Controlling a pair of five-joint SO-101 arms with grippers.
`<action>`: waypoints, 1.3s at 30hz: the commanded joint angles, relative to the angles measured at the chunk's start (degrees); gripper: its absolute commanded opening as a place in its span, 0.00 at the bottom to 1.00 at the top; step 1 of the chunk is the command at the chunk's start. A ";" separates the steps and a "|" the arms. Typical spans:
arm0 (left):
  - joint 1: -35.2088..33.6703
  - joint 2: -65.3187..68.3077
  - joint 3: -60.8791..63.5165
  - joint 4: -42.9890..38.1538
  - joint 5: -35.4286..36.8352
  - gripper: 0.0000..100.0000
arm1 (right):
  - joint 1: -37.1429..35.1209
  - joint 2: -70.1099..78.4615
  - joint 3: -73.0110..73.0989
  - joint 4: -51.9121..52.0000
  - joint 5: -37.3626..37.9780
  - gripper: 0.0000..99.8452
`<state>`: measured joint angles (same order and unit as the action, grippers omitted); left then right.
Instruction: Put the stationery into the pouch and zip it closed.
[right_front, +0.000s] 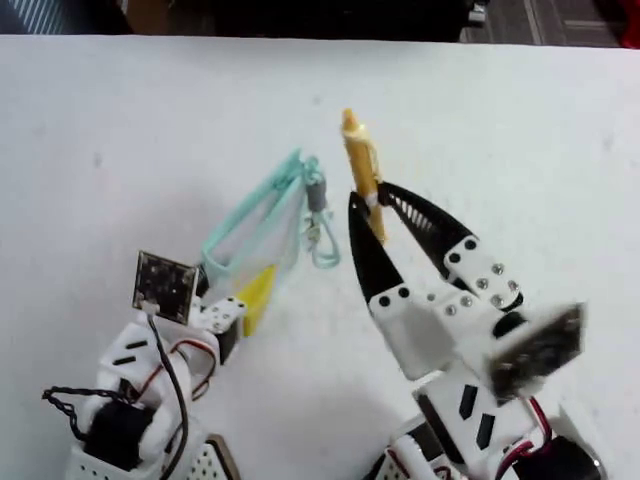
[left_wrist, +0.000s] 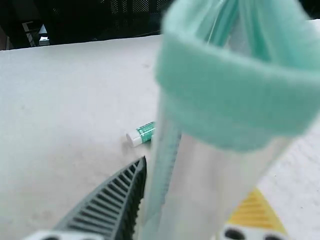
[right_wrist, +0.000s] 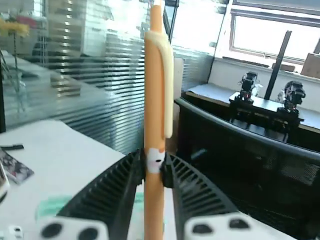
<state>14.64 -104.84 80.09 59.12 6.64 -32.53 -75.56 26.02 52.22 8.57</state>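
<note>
the right hand (right_front: 370, 200) pinches the orange pen (right_front: 360, 160), at 3 o'clock of the pouch (right_front: 262, 215), whose edge the left hand (right_front: 235, 292) clamps. early days, i judge: the pen is not yet in, a small green stick (left_wrist: 141, 134) lies loose on the desk (right_front: 120, 150), and the zipping is yet to do.

No words or numbers to read here; the small marks on the pen (right_wrist: 155, 100) are too tiny to make out.

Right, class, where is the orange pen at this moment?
In the high view the orange pen is clamped in the right gripper, just right of the table's centre, with the mint pouch close on its left.
</note>
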 joint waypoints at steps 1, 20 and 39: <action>-0.31 0.13 -0.44 -1.49 0.62 0.23 | -1.01 2.24 0.09 -7.43 -2.64 0.02; -0.31 0.13 -0.62 -1.49 0.53 0.23 | -13.05 24.40 3.25 -22.90 -2.11 0.02; -0.57 0.13 -0.70 -1.49 0.62 0.23 | -11.91 24.31 3.08 -8.04 -1.93 0.02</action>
<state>14.81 -104.84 80.09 59.12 6.64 -45.36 -50.86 29.89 43.69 6.64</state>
